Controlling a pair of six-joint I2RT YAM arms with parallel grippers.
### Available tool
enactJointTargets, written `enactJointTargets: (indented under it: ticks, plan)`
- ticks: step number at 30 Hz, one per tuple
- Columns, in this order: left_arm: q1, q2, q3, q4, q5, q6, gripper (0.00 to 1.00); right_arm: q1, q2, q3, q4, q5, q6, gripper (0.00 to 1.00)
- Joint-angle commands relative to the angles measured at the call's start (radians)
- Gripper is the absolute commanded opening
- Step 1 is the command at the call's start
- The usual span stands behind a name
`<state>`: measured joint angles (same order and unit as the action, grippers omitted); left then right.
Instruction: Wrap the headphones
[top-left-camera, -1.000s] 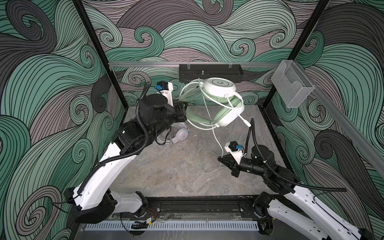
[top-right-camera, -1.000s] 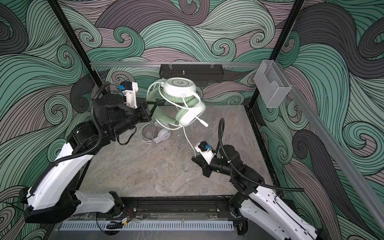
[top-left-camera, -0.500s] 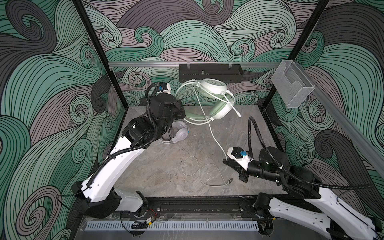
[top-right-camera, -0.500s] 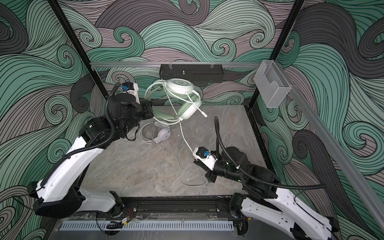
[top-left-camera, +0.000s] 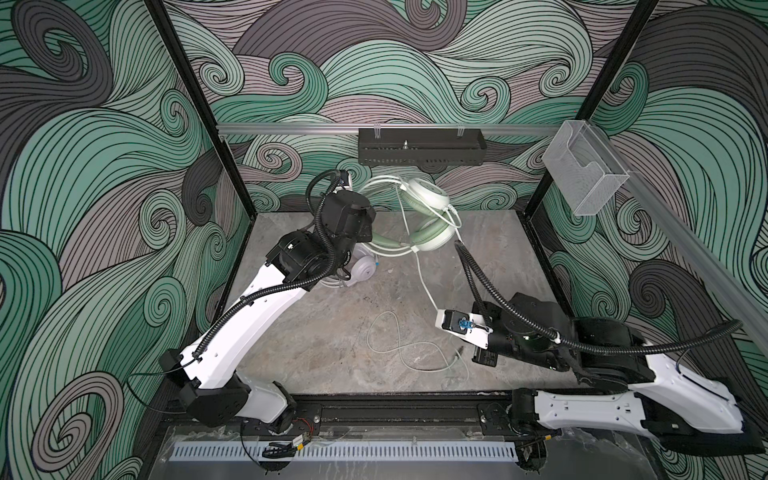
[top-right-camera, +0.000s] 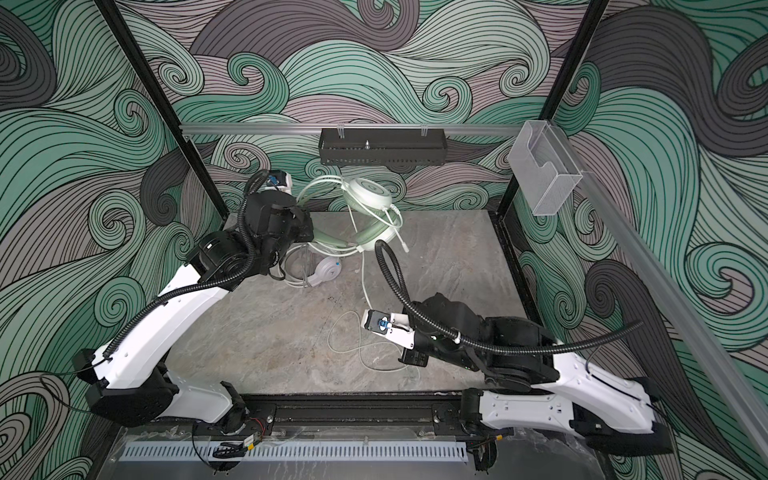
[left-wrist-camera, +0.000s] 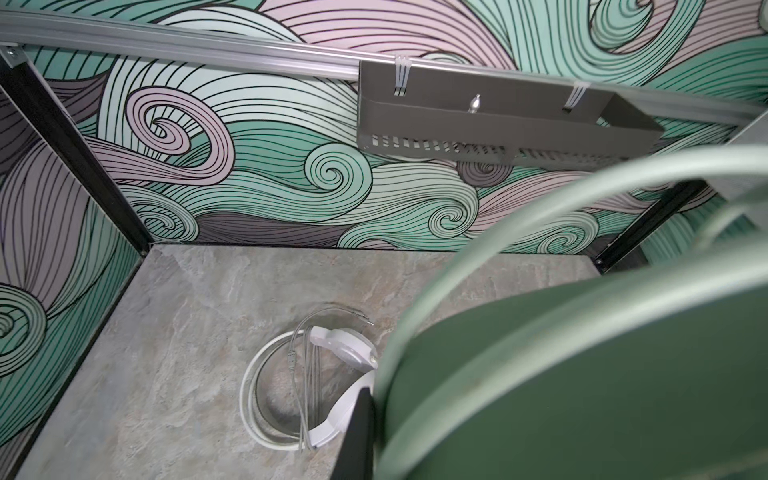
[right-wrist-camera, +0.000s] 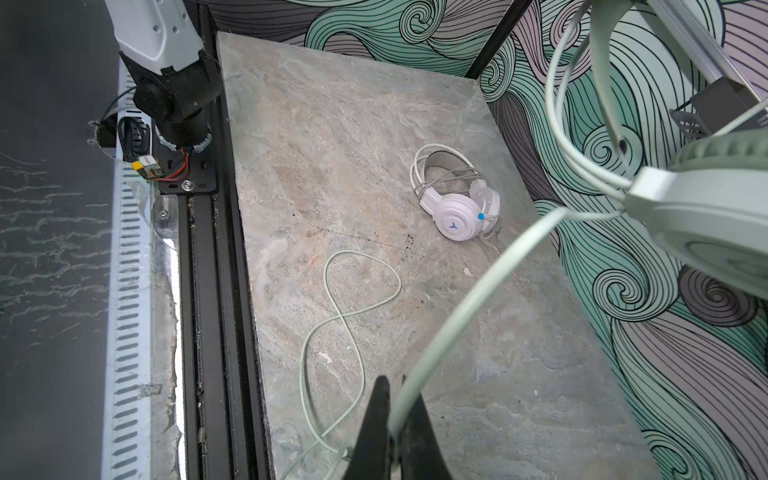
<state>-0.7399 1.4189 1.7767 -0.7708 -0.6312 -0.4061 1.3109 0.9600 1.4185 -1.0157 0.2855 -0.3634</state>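
The mint green headphones (top-left-camera: 426, 198) (top-right-camera: 368, 193) hang in the air at the back middle. My left gripper (left-wrist-camera: 376, 419) is shut on their padded headband (left-wrist-camera: 582, 374), which fills the lower right of the left wrist view. Their thin green cable (right-wrist-camera: 478, 291) runs down and forward into my right gripper (right-wrist-camera: 395, 388), which is shut on it. The rest of the cable (top-left-camera: 399, 345) lies looped on the table with its plug near the front. The white headphones (top-left-camera: 363, 270) (right-wrist-camera: 459, 216) lie on the table under the left arm, with their cord bunched across the band.
A black slotted tray (top-left-camera: 419, 151) hangs on the back rail. At the right wall, a grey wire-mesh holder (top-left-camera: 584, 178) sticks out. The table's front is bordered by a black rail (top-left-camera: 395, 411). Patterned walls close in the grey table (top-left-camera: 324, 332).
The left arm has brought the green headphones lower. The right gripper has drawn the cable upward.
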Motion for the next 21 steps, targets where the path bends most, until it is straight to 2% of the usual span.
enactJointTargets:
  ticks: [1, 9, 13, 17, 21]
  plan:
    - [-0.004, -0.003, 0.01, 0.06, -0.079, 0.028, 0.0, 0.028, 0.038, 0.076, -0.07, 0.088, -0.039, 0.0]
    - [-0.088, 0.043, -0.004, 0.064, -0.18, 0.123, 0.0, 0.036, 0.156, 0.24, -0.101, 0.11, -0.068, 0.0]
    - [-0.12, 0.046, -0.033, 0.072, -0.194, 0.146, 0.0, 0.036, 0.2, 0.304, -0.121, 0.116, -0.076, 0.0]
    - [-0.144, 0.03, -0.08, 0.087, -0.176, 0.166, 0.0, 0.036, 0.231, 0.35, -0.137, 0.139, -0.068, 0.0]
    - [-0.151, 0.011, -0.14, 0.097, -0.068, 0.192, 0.0, 0.032, 0.247, 0.383, -0.156, 0.182, -0.067, 0.0]
